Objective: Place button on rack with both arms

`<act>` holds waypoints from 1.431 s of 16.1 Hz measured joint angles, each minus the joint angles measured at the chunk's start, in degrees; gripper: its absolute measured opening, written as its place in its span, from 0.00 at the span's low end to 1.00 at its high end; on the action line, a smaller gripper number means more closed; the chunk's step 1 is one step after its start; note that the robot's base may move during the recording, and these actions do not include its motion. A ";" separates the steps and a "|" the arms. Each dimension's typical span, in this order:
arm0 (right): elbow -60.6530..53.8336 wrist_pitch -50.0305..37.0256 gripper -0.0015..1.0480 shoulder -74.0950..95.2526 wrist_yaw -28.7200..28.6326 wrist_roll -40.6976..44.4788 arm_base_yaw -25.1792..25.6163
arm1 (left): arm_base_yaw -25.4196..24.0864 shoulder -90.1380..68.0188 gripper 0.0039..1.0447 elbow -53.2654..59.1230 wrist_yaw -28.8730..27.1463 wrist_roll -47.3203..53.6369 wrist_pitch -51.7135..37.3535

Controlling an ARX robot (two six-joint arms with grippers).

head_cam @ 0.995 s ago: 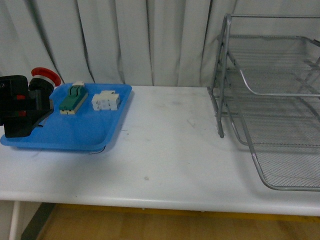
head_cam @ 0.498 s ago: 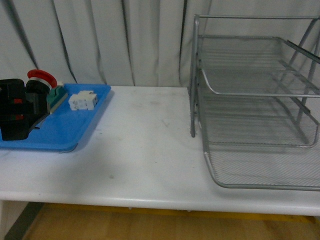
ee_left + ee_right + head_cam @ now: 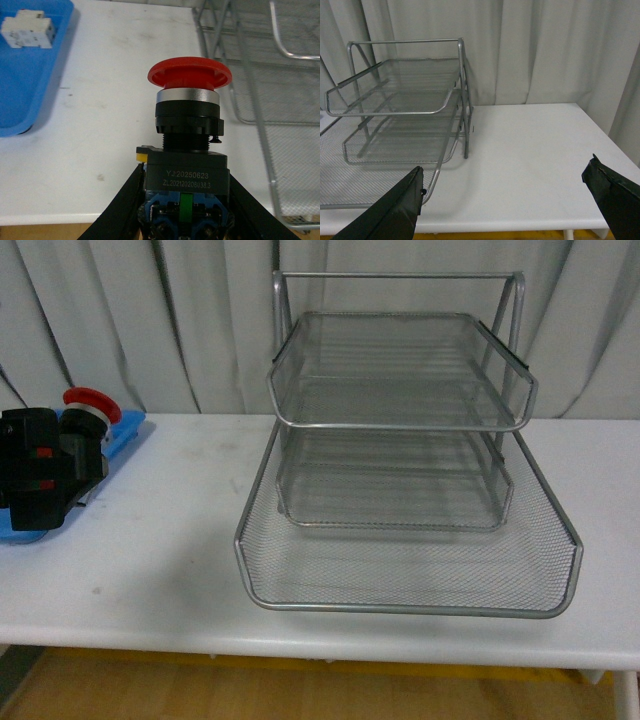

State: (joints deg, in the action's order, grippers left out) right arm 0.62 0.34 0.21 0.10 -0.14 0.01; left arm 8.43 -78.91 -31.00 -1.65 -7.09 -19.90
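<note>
The button [image 3: 189,77], red mushroom cap on a black and blue body, is held with my left gripper [image 3: 185,170] shut on its body, cap pointing away from the wrist. In the front view the button [image 3: 92,403] and left gripper [image 3: 40,480] are at the far left, above the table, well apart from the rack [image 3: 400,440]. The rack is a silver three-tier wire mesh tray in the middle of the table. My right gripper [image 3: 506,167] is open and holds nothing; it is in front of the table, short of its front edge. It is out of the front view.
A blue tray [image 3: 125,430] shows at the left edge, behind the left gripper. In the left wrist view the blue tray [image 3: 30,75] holds a white block [image 3: 27,32]. A grey curtain hangs behind the white table [image 3: 530,140], whose right end is near the right gripper.
The front view has swung right: the rack went from the right side to the middle, and the blue tray slid off to the left edge. The left gripper still holds the button.
</note>
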 joint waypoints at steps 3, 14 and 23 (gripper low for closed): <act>0.00 -0.13 0.94 0.00 -0.04 0.00 0.00 | 1.09 -3.39 0.34 -5.97 -0.87 -0.59 0.50; 0.00 -0.13 0.94 0.00 -0.07 0.00 0.00 | 21.62 -17.25 0.34 -15.91 2.71 0.04 0.87; 0.00 -0.13 0.94 0.00 -0.07 0.00 0.00 | 25.51 -31.32 0.34 -29.27 2.25 1.53 6.86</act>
State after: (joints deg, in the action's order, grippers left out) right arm 0.62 0.21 0.21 0.03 -0.14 0.01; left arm 33.93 -110.24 -60.27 0.60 -5.56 -13.04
